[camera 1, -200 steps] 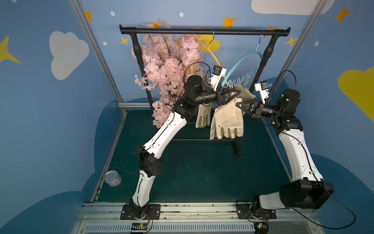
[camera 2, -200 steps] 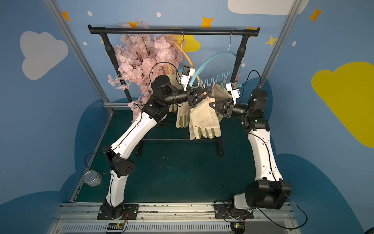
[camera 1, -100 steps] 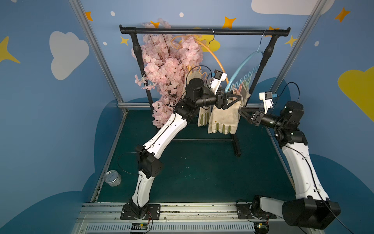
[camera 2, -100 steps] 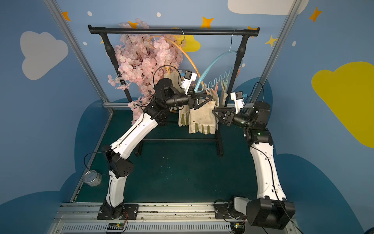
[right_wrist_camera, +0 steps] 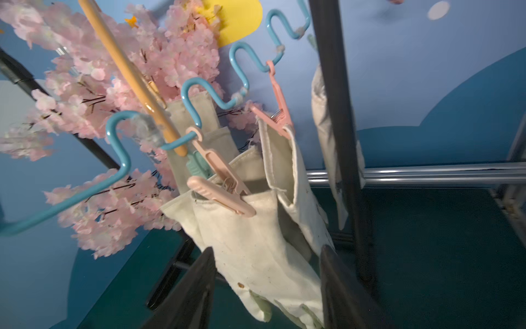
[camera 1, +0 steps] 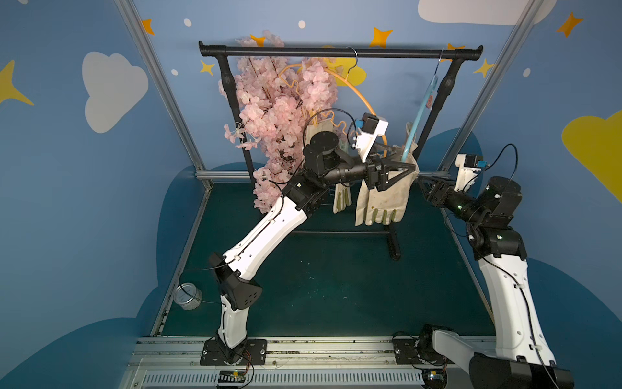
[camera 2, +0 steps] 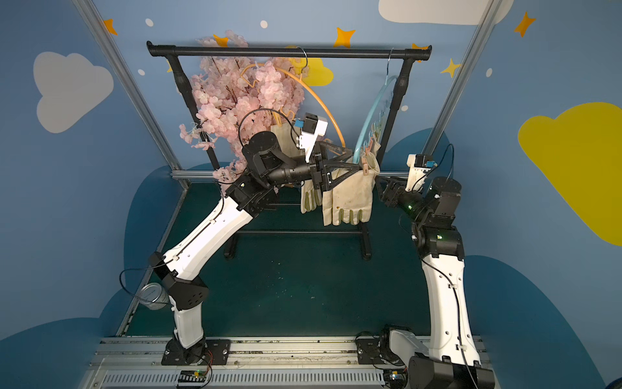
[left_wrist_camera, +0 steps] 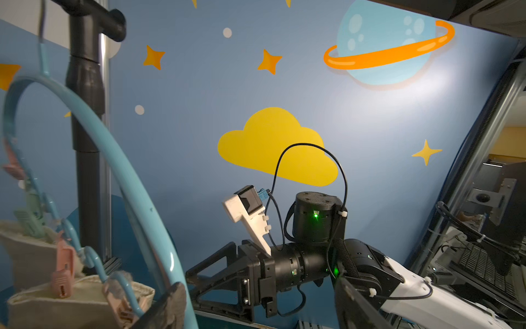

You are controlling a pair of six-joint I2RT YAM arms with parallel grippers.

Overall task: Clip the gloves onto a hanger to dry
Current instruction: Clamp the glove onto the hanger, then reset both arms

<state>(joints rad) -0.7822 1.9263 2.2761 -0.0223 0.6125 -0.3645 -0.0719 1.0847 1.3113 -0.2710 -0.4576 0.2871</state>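
Note:
Cream gloves hang fingers down from pink pegs on the blue wavy hanger. Another glove hangs behind from the orange hanger. My left gripper stands open at the blue hanger's lower end, above the glove cuffs; the hanger's arc runs just inside one finger. My right gripper is open and apart from the gloves, to their right. In the right wrist view a clipped glove hangs beyond its spread fingers.
Both hangers hook on the black rack's top bar. A pink blossom branch fills the rack's left side. The rack's right post stands close by my right gripper. A tin can lies at the green floor's left edge.
My right gripper has opened, let go of the glove cuff and drawn back to the right. The left gripper has opened wider. The blue hanger has swung with the gloves hanging from it.

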